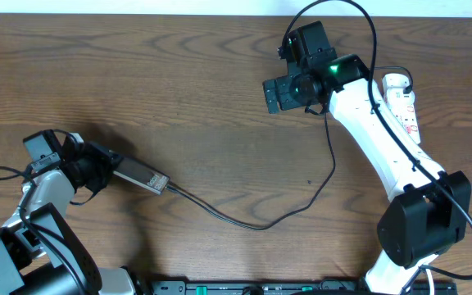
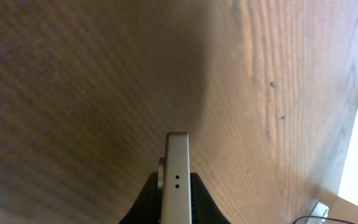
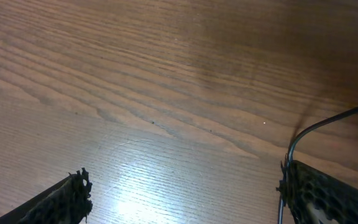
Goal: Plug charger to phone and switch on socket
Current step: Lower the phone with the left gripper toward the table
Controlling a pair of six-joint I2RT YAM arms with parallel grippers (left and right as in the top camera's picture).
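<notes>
The phone lies tilted at the left, a dark slab. My left gripper is shut on its left end. In the left wrist view the phone shows edge-on between the black fingers. The charger meets the phone's right end, curves across the table and rises toward my right arm, which hides its middle. My right gripper is open and empty above bare wood at the back. In the right wrist view the charger runs beside the right finger of the open jaws. The socket lies at the far right, partly behind the right arm.
The wooden table fills the view. The right arm's white link crosses over the socket's left side. A black rail runs along the front edge. A pale object shows at the left wrist view's bottom right corner.
</notes>
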